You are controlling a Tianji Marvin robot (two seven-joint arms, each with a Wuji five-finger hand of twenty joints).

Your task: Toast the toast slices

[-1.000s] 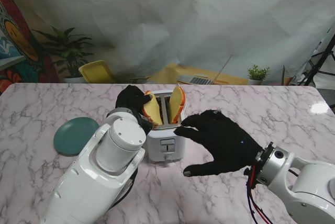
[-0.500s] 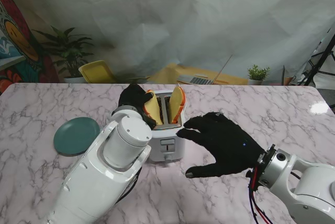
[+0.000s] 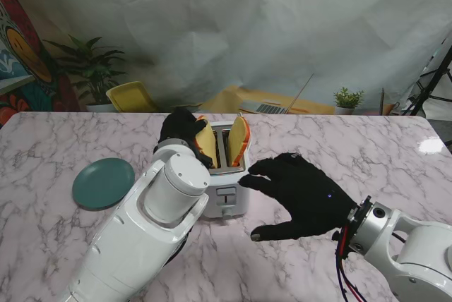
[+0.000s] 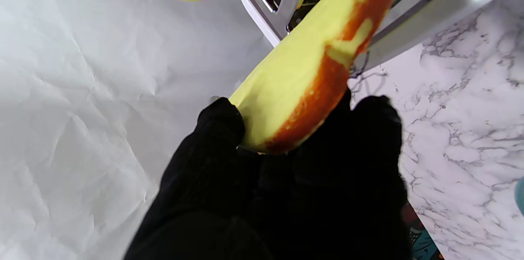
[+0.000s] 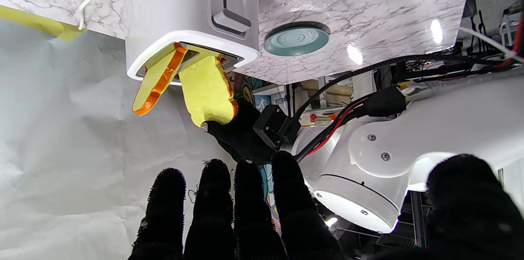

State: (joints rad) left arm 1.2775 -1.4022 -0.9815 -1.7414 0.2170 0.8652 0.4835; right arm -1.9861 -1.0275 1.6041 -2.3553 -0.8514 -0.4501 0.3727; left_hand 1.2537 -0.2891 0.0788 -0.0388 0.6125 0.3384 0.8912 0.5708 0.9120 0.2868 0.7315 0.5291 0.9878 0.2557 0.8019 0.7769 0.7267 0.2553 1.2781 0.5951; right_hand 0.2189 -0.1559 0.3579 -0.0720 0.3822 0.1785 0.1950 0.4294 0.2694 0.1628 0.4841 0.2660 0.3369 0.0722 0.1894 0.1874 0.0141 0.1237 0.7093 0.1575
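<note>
Nearest, right hand (image 3: 302, 196) hovering over the marble table (image 3: 367, 154) just to the right of the white toaster (image 3: 224, 190), palm down, black-gloved fingers (image 5: 249, 206) side by side and slightly apart, thumb held off to the side, holding nothing; fingertips close to the toaster's right edge, contact not clear. Front face of the toaster turned toward me, lever (image 5: 231, 19) visible in its slot. Farther on, two toast slices standing up out of the toaster's slots, only partly sunk: left slice (image 3: 206, 145) tilted leftward, right slice (image 3: 238, 140) leaning right, both yellow with orange-brown crust. Left hand (image 3: 181, 130) at the far left corner of the toaster, closed around the upper edge of the left slice; in the left wrist view, gloved fingertips (image 4: 221, 123) pinching the crust end from both sides, lower part of the slice already in the slot. Off to the left, well apart from the toaster, teal plate (image 3: 103, 183) lying flat on the table. Beyond the table's far edge, white backdrop sheet (image 3: 282, 27).
</note>
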